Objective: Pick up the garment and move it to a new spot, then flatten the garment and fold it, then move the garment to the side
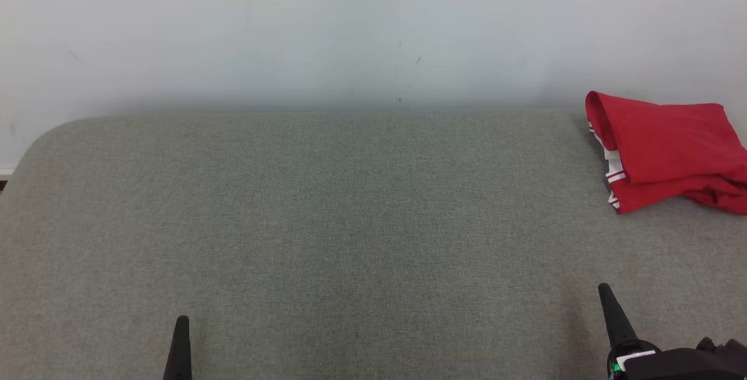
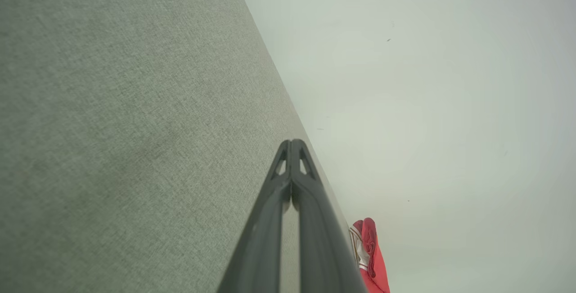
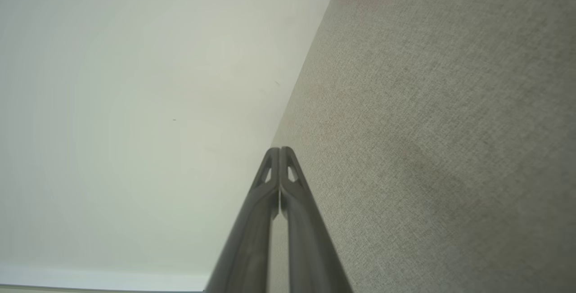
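In the head view, the red garment is seen bundled in loose folds at the far right of the grey padded surface, close to the pale wall. The left gripper and the right gripper are held low at the near edge, well apart from the cloth.

In the left wrist view, the 2 fingers are pressed together at the tips with nothing between them. The garment is glimpsed beyond them, by the wall.

In the right wrist view, the 2 fingers are likewise closed and empty, with the garment lying far ahead.

The step in hand cannot be settled: a garment folded and set aside would look like this, and so would one waiting to be picked up. No next move is fixed by these views.
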Tool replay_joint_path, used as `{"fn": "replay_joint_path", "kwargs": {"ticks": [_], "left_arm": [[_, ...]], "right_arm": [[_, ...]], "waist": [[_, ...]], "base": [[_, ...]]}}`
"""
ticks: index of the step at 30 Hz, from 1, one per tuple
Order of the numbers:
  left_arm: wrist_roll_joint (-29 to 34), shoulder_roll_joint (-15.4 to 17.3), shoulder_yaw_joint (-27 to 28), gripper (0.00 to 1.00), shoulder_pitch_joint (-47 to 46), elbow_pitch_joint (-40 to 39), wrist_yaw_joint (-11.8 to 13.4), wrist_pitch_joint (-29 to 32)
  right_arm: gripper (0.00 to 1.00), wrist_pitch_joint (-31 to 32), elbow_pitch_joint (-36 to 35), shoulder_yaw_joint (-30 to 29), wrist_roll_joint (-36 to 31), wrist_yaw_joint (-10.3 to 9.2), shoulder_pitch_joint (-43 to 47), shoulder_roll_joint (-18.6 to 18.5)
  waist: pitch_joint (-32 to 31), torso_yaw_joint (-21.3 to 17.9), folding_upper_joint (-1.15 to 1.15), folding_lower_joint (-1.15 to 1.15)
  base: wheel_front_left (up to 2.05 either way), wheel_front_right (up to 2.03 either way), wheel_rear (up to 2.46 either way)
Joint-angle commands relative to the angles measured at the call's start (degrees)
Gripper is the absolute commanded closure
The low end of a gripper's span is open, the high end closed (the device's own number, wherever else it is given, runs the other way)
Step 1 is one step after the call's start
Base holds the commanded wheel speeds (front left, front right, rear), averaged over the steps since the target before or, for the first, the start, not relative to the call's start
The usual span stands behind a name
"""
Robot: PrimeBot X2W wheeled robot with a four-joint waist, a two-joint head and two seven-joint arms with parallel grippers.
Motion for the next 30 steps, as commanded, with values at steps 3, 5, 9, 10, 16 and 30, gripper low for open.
{"fn": "replay_joint_path", "kwargs": {"ticks": [3,5,9,10,16,30], "left_arm": [[-2.9,0.2,0.1,1.0,-0.9,-0.7,-0.2,0.5],[-3.8,0.2,0.0,1.0,-0.9,-0.7,-0.3,0.7],[-5.5,0.2,0.0,1.0,-1.0,-0.8,-0.4,1.0],[-6.1,0.2,0.0,1.0,-1.0,-0.8,-0.4,1.0],[-9.1,0.2,0.0,1.0,-1.2,-1.0,-0.6,1.6],[-15.6,0.2,0.0,1.0,-1.5,-1.3,-0.8,2.8]], "right_arm": [[1.0,0.9,-0.5,-0.5,2.9,-0.08,-0.9,-0.4],[1.0,1.2,-0.5,-0.7,4.0,-0.08,-1.0,-0.4],[1.0,1.8,-0.6,-1.0,5.5,-0.08,-1.1,-0.3],[1.0,1.9,-0.6,-1.1,6.0,-0.08,-1.1,-0.3],[1.0,2.9,-0.7,-1.6,9.0,-0.09,-1.3,-0.3],[1.0,5.1,-0.9,-2.8,15.5,-0.1,-1.7,-0.1]], "waist": [[0.0,0.0,0.0,0.0],[-0.1,0.0,0.0,0.0],[-0.1,0.0,0.0,0.0],[-0.1,0.0,0.0,0.0],[-0.1,0.0,0.0,0.0],[-0.3,-0.1,0.0,0.0]], "base": [[0.0,0.0,0.0],[0.0,0.0,0.0],[0.0,0.0,0.0],[0.0,0.0,0.0],[0.0,0.0,0.0],[0.0,0.0,0.0]]}}
